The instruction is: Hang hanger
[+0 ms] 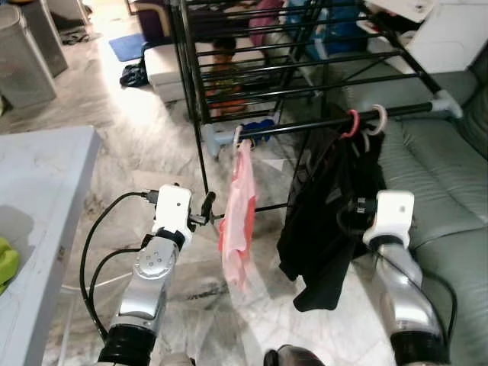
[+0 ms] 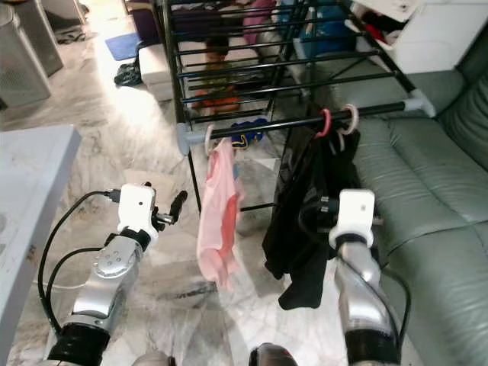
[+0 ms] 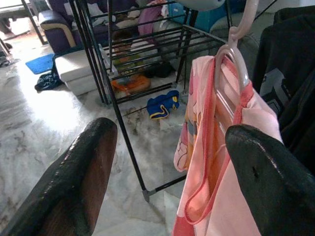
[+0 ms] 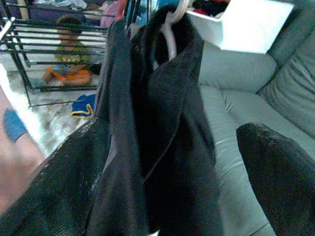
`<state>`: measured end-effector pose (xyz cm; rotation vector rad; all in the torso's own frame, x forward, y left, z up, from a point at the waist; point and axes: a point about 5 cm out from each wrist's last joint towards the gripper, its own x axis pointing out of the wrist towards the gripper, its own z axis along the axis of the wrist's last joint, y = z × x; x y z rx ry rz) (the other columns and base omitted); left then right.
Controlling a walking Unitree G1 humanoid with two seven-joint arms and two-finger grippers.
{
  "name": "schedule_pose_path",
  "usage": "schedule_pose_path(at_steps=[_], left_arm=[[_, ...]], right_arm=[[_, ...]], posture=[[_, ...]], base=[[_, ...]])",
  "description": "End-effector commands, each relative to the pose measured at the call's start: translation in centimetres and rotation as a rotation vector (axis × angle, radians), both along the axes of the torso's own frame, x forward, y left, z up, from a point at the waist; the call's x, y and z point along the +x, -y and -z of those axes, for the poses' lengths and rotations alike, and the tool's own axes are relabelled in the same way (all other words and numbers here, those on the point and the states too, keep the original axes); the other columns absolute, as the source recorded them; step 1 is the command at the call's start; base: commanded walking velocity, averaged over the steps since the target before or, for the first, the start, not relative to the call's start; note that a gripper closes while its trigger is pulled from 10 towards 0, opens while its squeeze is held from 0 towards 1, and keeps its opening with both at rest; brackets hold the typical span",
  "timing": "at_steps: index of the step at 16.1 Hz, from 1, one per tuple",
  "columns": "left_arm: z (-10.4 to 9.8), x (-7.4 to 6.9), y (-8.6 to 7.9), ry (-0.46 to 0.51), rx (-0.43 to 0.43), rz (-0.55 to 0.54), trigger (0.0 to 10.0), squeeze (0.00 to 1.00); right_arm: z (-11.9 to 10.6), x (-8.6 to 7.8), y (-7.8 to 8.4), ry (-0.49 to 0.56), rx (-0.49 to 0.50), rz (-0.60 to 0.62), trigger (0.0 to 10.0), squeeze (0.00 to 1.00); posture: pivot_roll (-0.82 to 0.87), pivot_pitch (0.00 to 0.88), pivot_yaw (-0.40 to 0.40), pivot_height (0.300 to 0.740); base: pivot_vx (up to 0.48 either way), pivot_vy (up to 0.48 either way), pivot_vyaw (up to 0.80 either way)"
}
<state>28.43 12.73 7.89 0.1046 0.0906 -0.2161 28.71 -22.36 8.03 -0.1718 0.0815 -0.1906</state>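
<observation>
Marble floor under the black metal drying rack; both hangers hook its rail. Left gripper and right gripper, wide open, should back off gently from the pink garment.

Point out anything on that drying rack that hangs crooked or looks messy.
The black garments hang bunched and lopsided from the rail, crowded onto two hangers at its sofa end. The pink garment hangs straight.

Location: a lived-in home, living area. Indicators are a black clothes-drying rack carrying a pink garment and dark clothing on hangers, a grey-green sofa beside it, and a marble-pattern floor. A blue mat, a purple armchair and a child sitting behind the rack confirm domestic use.
</observation>
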Motion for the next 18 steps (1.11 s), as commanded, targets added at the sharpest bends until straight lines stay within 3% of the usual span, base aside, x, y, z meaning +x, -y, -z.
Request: schedule_pose_path(at_steps=[1, 5, 8, 13, 16, 17, 18], left_arm=[[-0.1, 0.0, -0.3, -0.002, 0.006, -0.009, 10.0, 0.0], [0.2, -1.4, -0.6, -0.024, 0.012, -0.006, 10.0, 0.0], [0.0, -2.8, -1.1, -0.042, 0.019, -0.02, 10.0, 0.0], [0.0, -5.0, -2.2, -0.096, 0.047, -0.018, 10.0, 0.0], [-0.5, -5.0, -2.3, -0.109, 0.056, -0.009, 10.0, 0.0], [-0.5, -5.1, -2.3, -0.113, 0.058, -0.006, 10.0, 0.0], [-0.6, -5.1, -2.3, -0.118, 0.062, -0.001, 10.0, 0.0]], right_arm=[[-0.1, 0.9, 0.1, -0.024, -0.004, -0.003, 10.0, 0.0], [-0.2, 3.9, 0.1, -0.105, -0.022, -0.089, 10.0, 0.0], [-0.8, 5.8, 0.0, -0.154, -0.031, -0.114, 10.0, 0.0], [-0.1, 6.4, 1.1, -0.255, -0.058, -0.025, 10.0, 0.0], [-0.6, 6.7, 1.5, -0.234, -0.055, 0.02, 10.0, 0.0], [-0.5, 6.7, 1.4, -0.239, -0.045, 0.02, 7.8, 0.0], [-0.3, 6.6, 1.4, -0.25, -0.022, 0.037, 0.0, 0.0]], posture=[[-0.03, 0.0, 0.038, 0.74], [0.0, 0.0, 0.03, 0.74], [0.05, 0.067, 0.017, 0.74], [0.09, 0.138, 0.031, 0.74], [0.1, 0.153, 0.044, 0.74], [0.1, 0.157, 0.048, 0.74], [0.1, 0.162, 0.051, 0.74]], base=[[0.0, 0.0, 0.0], [0.0, 0.0, 0.0], [0.0, 0.0, 0.0], [0.0, 0.0, 0.0], [0.0, 0.0, 0.0], [0.0, 0.0, 0.0], [0.0, 0.0, 0.0]])
